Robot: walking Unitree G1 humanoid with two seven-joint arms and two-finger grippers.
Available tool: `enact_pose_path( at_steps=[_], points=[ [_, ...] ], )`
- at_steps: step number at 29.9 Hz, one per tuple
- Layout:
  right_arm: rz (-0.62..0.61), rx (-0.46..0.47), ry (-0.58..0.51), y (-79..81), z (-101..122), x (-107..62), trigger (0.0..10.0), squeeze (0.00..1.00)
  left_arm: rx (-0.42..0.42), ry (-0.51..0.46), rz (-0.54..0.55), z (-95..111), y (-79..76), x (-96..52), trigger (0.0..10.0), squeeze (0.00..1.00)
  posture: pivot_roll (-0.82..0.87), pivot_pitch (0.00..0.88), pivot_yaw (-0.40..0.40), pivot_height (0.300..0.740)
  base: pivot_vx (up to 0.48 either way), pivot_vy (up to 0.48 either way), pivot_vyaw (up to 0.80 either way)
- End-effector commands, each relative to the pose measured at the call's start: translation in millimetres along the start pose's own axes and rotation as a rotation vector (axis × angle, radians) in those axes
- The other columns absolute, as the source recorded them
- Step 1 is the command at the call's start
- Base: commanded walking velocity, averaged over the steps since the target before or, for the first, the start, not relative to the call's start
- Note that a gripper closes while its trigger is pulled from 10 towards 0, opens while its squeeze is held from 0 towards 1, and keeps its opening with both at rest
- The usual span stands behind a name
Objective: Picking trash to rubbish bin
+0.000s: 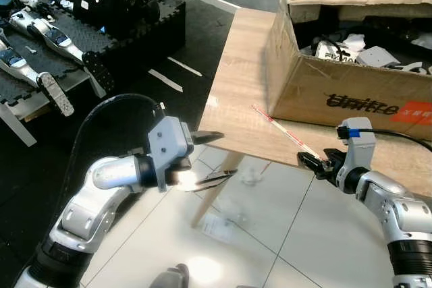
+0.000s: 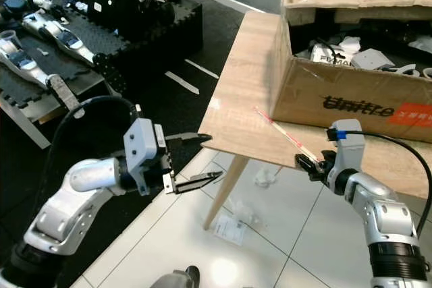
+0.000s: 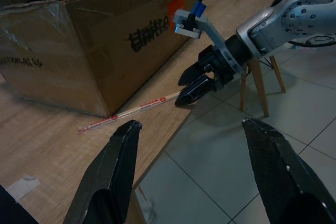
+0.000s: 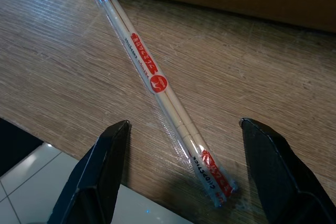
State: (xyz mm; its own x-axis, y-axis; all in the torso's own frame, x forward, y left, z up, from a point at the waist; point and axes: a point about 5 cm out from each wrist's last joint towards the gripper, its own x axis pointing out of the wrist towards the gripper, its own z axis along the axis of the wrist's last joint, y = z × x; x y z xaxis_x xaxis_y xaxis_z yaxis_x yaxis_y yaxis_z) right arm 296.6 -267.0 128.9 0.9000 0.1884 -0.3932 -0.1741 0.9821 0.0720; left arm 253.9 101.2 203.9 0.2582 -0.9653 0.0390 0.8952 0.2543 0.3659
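A pair of chopsticks (image 1: 283, 129) in a clear wrapper with red print lies on the wooden table (image 1: 236, 65), running slantwise from the cardboard box to the front edge. My right gripper (image 1: 307, 161) is at the table's front edge and stands open, with the near end of the chopsticks (image 4: 157, 82) lying between its two fingers but not pinched. My left gripper (image 1: 226, 155) hangs open in the air, just off the table's front left corner and well above the top. It holds nothing.
A large open cardboard box (image 1: 324, 85) full of parts and moulded pulp stands on the table right behind the chopsticks. A crumpled white scrap (image 1: 251, 179) and a paper sheet (image 1: 217, 226) lie on the tiled floor under the table. Black foam mats (image 1: 101, 38) with robot parts are at left.
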Motion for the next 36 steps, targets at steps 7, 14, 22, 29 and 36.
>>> enact_pose_path(
  at_steps=[7, 14, 22, 29, 36],
  points=[
    [-0.007, 0.025, 0.102, -8.5, -10, -4.3, 10.0, 0.00, -0.006, -0.007, -0.005, -2, -1.7, 1.5, 10.0, 0.00, 0.01, 0.156, -0.022, 0.740, 0.000, 0.000, 0.00],
    [-0.022, 0.063, 0.144, -12.8, -18, -2.4, 0.0, 0.00, -0.002, -0.006, 0.000, -1, -1.3, 1.7, 10.0, 0.00, 0.01, 0.158, -0.024, 0.740, 0.000, 0.000, 0.00],
    [0.024, 0.102, 0.177, -4.7, -26, 0.7, 0.0, 0.00, -0.001, -0.003, 0.001, -1, -1.0, 1.3, 10.0, 0.00, 0.01, 0.160, -0.022, 0.740, 0.000, 0.000, 0.00],
    [0.129, 0.135, 0.107, 8.6, -17, 2.6, 0.0, 0.00, 0.003, -0.002, 0.003, -1, -0.1, 1.4, 10.0, 0.00, 0.01, 0.159, -0.021, 0.740, 0.000, 0.000, 0.00],
    [0.238, 0.123, -0.043, 21.8, 2, 4.9, 0.0, 0.00, 0.008, 0.000, 0.005, -2, 0.7, 2.3, 10.0, 0.00, 0.01, 0.152, -0.024, 0.740, 0.000, 0.000, 0.00]
  ],
)
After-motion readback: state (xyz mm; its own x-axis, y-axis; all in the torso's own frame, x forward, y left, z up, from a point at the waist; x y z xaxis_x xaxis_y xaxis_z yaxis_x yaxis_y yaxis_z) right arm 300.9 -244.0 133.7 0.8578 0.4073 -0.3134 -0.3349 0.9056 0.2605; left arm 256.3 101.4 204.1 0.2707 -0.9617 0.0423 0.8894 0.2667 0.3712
